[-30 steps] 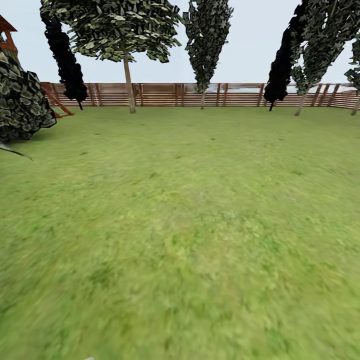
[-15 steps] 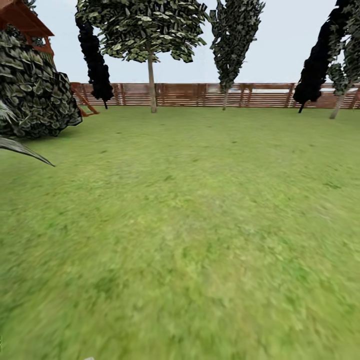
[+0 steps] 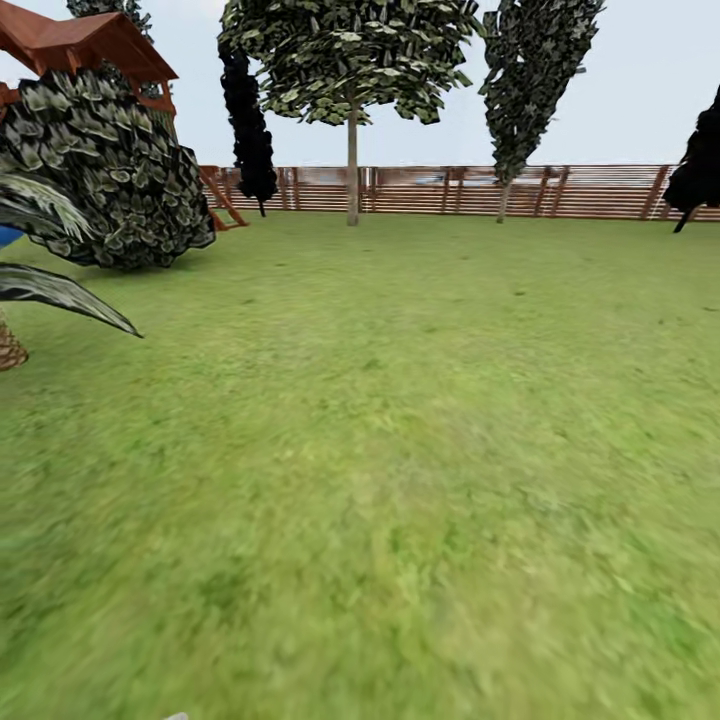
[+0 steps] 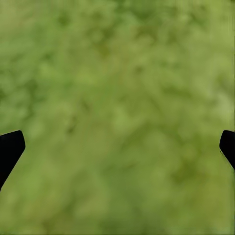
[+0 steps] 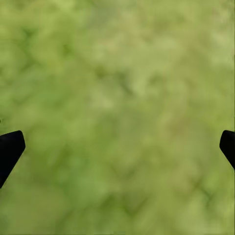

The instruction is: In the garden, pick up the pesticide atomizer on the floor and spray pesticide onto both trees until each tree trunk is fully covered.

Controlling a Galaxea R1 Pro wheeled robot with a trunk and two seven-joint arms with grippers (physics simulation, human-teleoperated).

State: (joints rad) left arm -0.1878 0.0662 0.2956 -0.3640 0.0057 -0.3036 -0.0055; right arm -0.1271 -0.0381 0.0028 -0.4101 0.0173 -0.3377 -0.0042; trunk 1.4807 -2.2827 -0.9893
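A wide green lawn (image 3: pixel 400 450) takes up most of the head view, and a brown horizontal-slat wooden fence (image 3: pixel 600 190) closes it off at the back. Along that fence stand a broad-crowned tree with a thin pale trunk (image 3: pixel 352 165), a narrow dark-leaved tree (image 3: pixel 530 70) and near-black cone-shaped trees (image 3: pixel 250 130). Nearer, at the left, a big round leafy bush (image 3: pixel 110 180) sits below a red-brown wooden roofed structure (image 3: pixel 85 40), with a long grey-green leaf (image 3: pixel 60 290) reaching in from the edge.

Each wrist view looks down on blurred grass. The left gripper (image 4: pixel 117 147) has its black fingertips (image 4: pixel 10 149) far apart with nothing between them, and the right gripper (image 5: pixel 117 147) is likewise spread wide and empty, its fingertips (image 5: pixel 10 149) at the frame's edges.

The pesticide atomizer cannot be located in these pictures, nor can the two thick, leaning trunks. The step in hand looks like searching the garden, with pickup not yet done. The next move probably calls for turning or driving until the atomizer comes into sight on the ground.
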